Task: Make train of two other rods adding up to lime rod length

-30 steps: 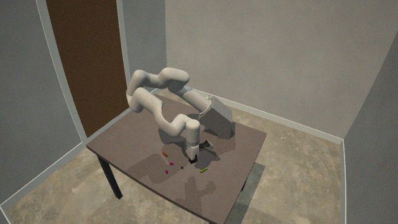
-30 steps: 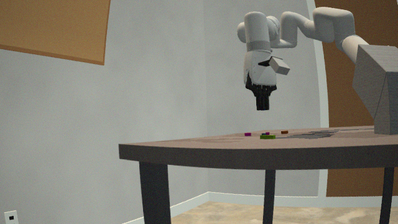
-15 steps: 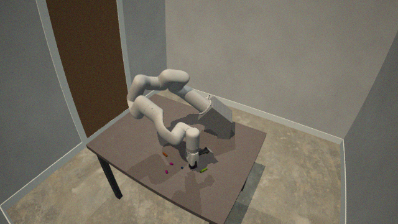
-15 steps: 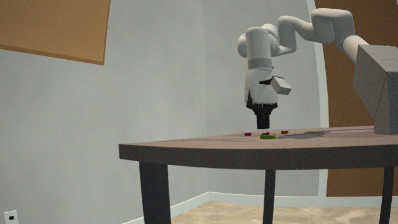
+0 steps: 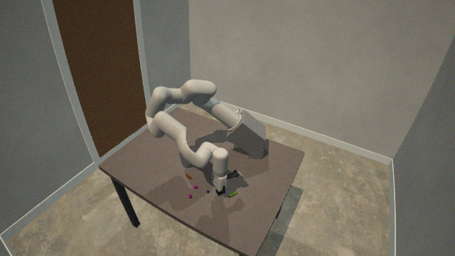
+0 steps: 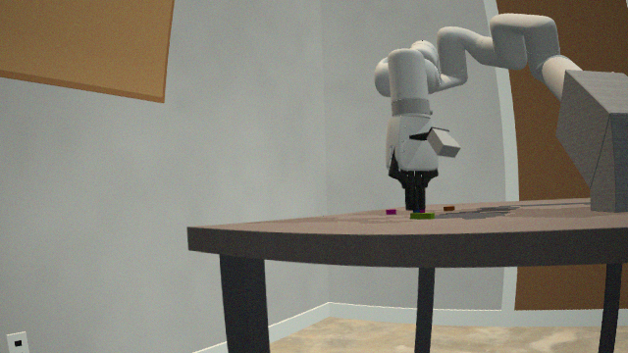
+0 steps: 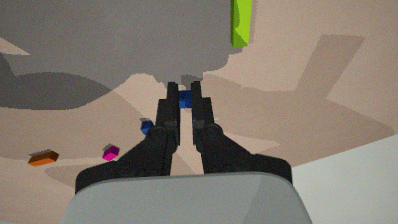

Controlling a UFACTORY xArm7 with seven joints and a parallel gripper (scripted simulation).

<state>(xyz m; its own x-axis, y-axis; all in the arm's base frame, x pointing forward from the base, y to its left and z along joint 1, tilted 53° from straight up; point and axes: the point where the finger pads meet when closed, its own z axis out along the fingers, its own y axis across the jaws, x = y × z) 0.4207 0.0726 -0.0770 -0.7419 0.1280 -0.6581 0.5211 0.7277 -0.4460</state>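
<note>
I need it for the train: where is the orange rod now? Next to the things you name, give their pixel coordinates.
In the top view, the orange rod [image 5: 188,176] [image 6: 448,208] [image 7: 43,158] lies left of the fingers [image 5: 220,192] [image 6: 415,208], nearest a magenta rod [image 5: 195,187] [image 7: 111,153].
</note>
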